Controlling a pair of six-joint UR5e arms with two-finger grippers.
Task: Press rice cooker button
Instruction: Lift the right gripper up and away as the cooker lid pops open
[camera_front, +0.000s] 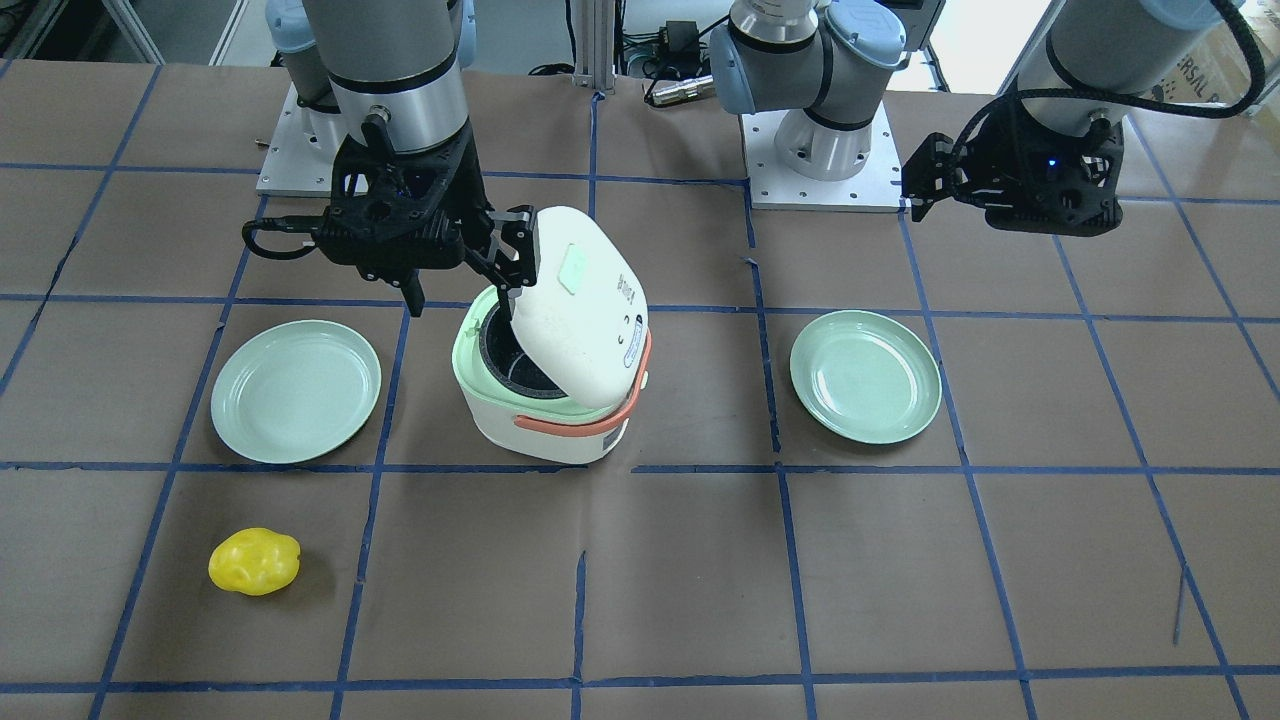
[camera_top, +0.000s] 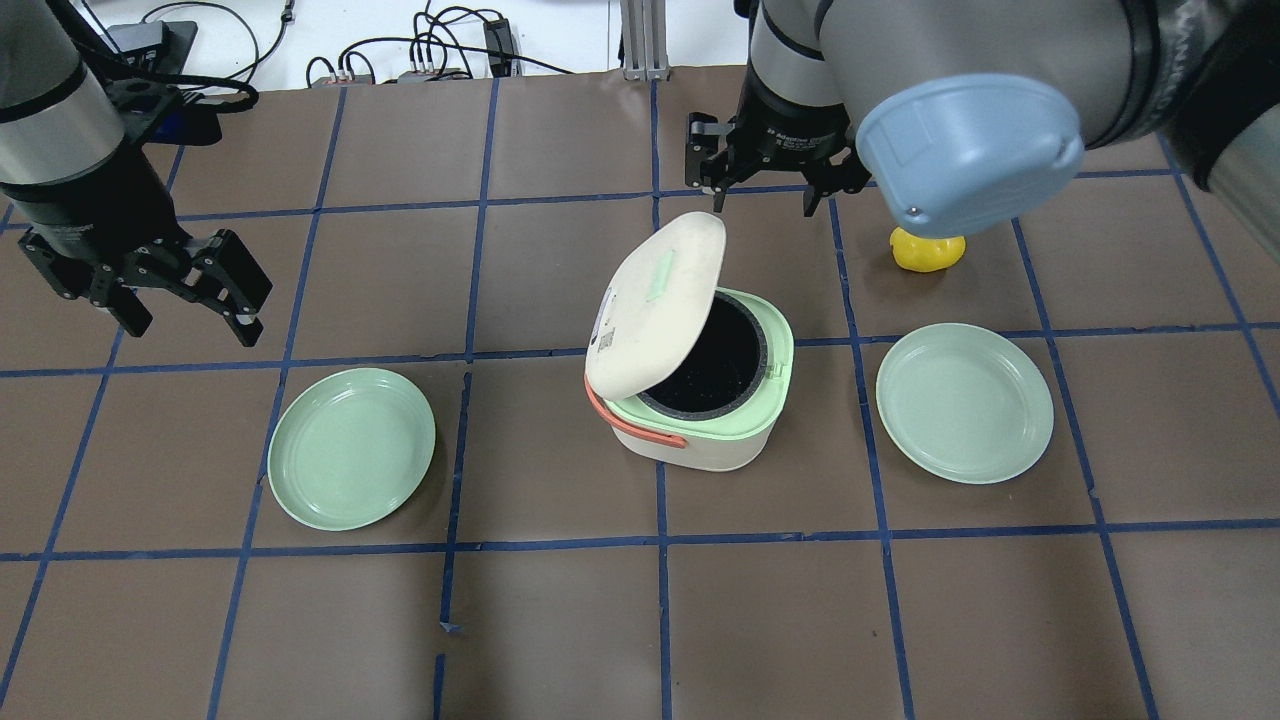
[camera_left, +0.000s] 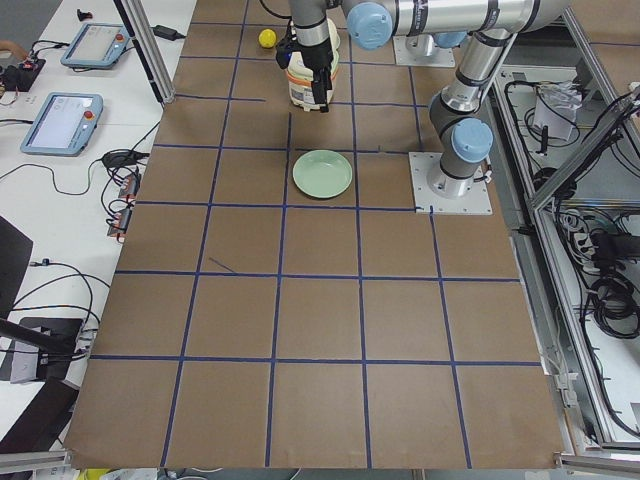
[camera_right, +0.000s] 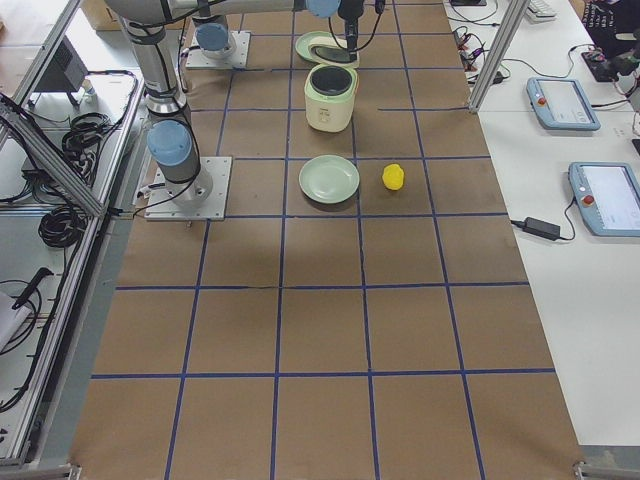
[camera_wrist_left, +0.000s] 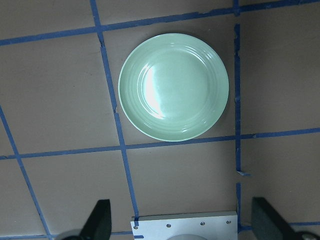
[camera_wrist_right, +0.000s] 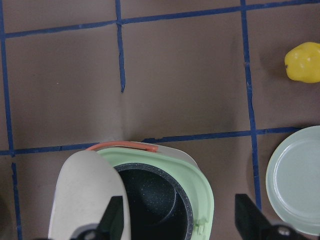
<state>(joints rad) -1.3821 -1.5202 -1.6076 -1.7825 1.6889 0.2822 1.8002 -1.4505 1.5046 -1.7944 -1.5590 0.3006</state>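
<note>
The rice cooker (camera_front: 560, 425) stands mid-table, cream-white with a mint-green rim and an orange-pink handle. Its lid (camera_front: 585, 310) is tilted open and the black inner pot (camera_top: 705, 365) shows. My right gripper (camera_front: 465, 285) is open above the cooker's far side, one finger right at the raised lid's edge. In the right wrist view the gripper (camera_wrist_right: 180, 220) straddles the pot, with the lid (camera_wrist_right: 87, 195) next to one finger. My left gripper (camera_top: 190, 315) is open and empty, hanging over bare table far from the cooker.
Two mint-green plates (camera_top: 350, 447) (camera_top: 965, 402) lie on either side of the cooker. A yellow toy fruit (camera_top: 928, 250) lies beyond the right-hand plate. The left wrist view looks down on one plate (camera_wrist_left: 173, 86).
</note>
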